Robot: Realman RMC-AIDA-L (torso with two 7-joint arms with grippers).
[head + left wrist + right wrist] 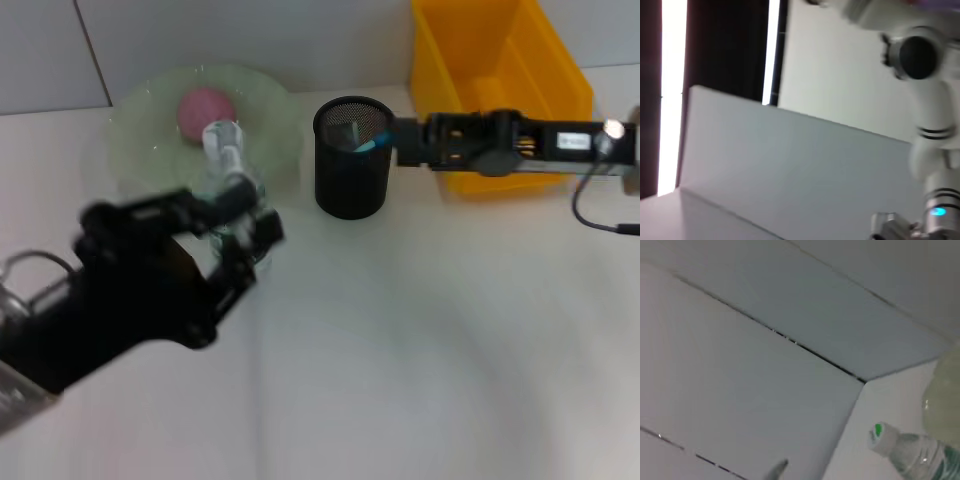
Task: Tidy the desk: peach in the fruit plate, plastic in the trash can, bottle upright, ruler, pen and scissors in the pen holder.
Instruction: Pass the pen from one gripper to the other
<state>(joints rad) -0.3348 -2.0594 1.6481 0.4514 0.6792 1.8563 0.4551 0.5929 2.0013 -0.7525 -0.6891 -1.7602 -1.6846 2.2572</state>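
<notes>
On the white desk (pixel 420 350) sit one round pale green fruit plate (pixel 140 115), one black mesh pen holder (pixel 351 170) and one yellow plastic trash can (pixel 500 70). One pink peach (pixel 205 108) lies in the plate. One clear plastic bottle with a white cap (pixel 228 165) leans at the plate's front edge, cap end up. The black left gripper (pixel 235 235) is above the bottle, not holding it. The black right gripper (pixel 385 142) reaches in from the side, its tip at the rim of the pen holder, where something blue pokes up. I cannot tell how its jaws stand. The right wrist view shows the bottle too.
</notes>
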